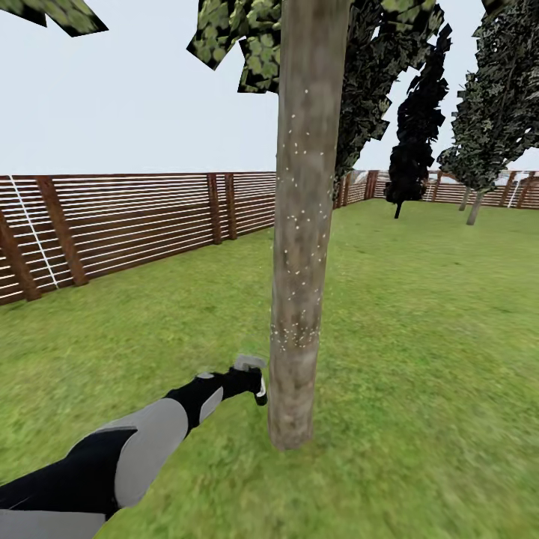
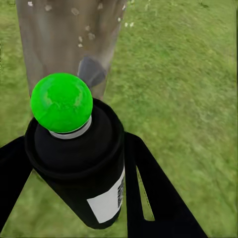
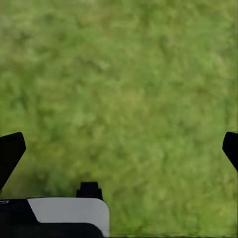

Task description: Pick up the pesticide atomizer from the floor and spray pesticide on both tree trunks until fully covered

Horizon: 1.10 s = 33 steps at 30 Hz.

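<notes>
A green lawn (image 1: pixel 419 337) spreads to a brown slatted fence (image 1: pixel 135 217), with dark cypresses (image 1: pixel 415 150) along the far side under a pale sky. A mottled grey-brown tree trunk (image 1: pixel 303 224) rises from the grass, dotted with tiny white specks (image 1: pixel 299 337). The left claw (image 1: pixel 251 383) is clamped on the pesticide atomizer (image 2: pixel 82 163) (a black bottle with a white label and a bright green round top in the left wrist view), held low, just beside the trunk. The right claw (image 3: pixel 119 148) hangs over bare grass, its fingers (image 3: pixel 10 151) spread wide apart and holding nothing.
</notes>
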{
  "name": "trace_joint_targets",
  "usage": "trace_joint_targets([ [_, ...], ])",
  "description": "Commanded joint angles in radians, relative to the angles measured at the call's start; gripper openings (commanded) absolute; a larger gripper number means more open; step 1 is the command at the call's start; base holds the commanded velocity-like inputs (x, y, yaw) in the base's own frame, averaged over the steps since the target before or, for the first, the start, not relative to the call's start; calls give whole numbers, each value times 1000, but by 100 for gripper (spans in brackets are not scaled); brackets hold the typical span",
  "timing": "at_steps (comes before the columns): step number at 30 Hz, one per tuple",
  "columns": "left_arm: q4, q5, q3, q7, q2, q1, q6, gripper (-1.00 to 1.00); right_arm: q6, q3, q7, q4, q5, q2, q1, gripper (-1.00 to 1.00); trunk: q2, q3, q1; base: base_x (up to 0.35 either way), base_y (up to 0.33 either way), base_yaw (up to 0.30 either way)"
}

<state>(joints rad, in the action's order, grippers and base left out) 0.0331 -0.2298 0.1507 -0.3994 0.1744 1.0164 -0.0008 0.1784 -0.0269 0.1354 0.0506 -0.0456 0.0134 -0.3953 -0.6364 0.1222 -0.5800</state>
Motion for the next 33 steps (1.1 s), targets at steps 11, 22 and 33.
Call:
trace_joint_targets([
  [11,1,-8,12,-1,-50,-65,-68,-100,7,-3,4,5,-5,0,16,100,-2,2,0,115,185,0],
  [22,1,-8,12,-1,-50,-65,-64,-100,7,-4,4,5,-5,0,21,100,-2,2,0,106,329,-118],
  [33,1,-8,12,-1,-50,-65,-62,-100,7,-4,4,5,-5,0,22,100,-2,2,0,23,350,-197],
])
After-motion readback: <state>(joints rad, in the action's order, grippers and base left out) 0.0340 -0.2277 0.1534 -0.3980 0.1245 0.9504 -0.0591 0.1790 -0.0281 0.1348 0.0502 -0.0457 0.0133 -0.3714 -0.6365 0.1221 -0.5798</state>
